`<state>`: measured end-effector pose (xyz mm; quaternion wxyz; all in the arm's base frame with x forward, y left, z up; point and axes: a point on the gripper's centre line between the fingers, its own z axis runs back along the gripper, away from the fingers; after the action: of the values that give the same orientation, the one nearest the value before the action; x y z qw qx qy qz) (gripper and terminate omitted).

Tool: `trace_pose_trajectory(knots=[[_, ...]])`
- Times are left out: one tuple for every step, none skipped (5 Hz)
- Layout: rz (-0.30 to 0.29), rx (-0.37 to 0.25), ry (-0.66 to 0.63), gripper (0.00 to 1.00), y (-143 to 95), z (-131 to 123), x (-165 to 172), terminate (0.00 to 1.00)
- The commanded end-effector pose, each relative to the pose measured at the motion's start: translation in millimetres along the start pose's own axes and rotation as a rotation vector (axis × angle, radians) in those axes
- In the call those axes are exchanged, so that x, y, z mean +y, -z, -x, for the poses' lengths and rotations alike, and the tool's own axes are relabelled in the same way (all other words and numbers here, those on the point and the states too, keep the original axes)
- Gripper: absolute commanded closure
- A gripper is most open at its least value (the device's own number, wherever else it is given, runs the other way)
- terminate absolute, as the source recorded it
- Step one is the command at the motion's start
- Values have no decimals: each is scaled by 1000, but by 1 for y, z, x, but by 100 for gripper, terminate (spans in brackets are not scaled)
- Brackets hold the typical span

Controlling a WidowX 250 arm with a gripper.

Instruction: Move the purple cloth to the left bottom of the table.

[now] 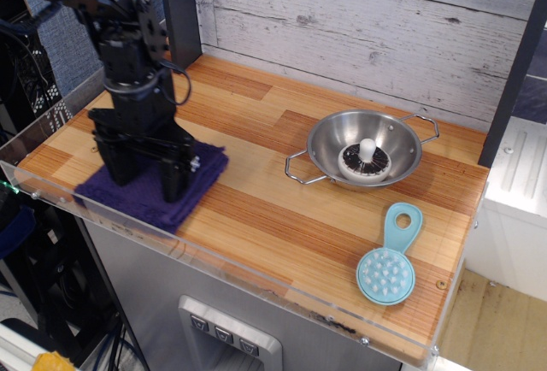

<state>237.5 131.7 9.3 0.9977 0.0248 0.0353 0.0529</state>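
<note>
The purple cloth (141, 203) lies flat on the table (256, 166) at its near left corner, close to the clear front rim. My gripper (145, 179) points straight down onto the cloth. Its two black fingers (176, 185) stand wide apart with their tips pressed into the cloth's top. The cloth's middle is hidden behind the gripper. Nothing is pinched between the fingers that I can see.
A steel bowl (342, 142) with two handles and a white-and-black insert stands at the right back. A light blue round scrubber (386, 273) lies near the front right. A clear acrylic rim (256, 279) runs along the table's edges. A wood-plank wall stands behind.
</note>
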Motion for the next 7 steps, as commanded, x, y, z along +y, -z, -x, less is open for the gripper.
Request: trace_pose_trajectory(knots=[[21,-3,-32,0,-4,-2,41,0],[17,-6,-10,0,-9,-7,50,0],[24,-6,18,0,-13,-10,54,0],[22,-10,39,0,-13,-13,50,0],[21,-10,66,0,-12,-10,43,0],[5,-68,93,0,-30,-10,31,0],[46,-183,65,0,-61,-3,25,0]])
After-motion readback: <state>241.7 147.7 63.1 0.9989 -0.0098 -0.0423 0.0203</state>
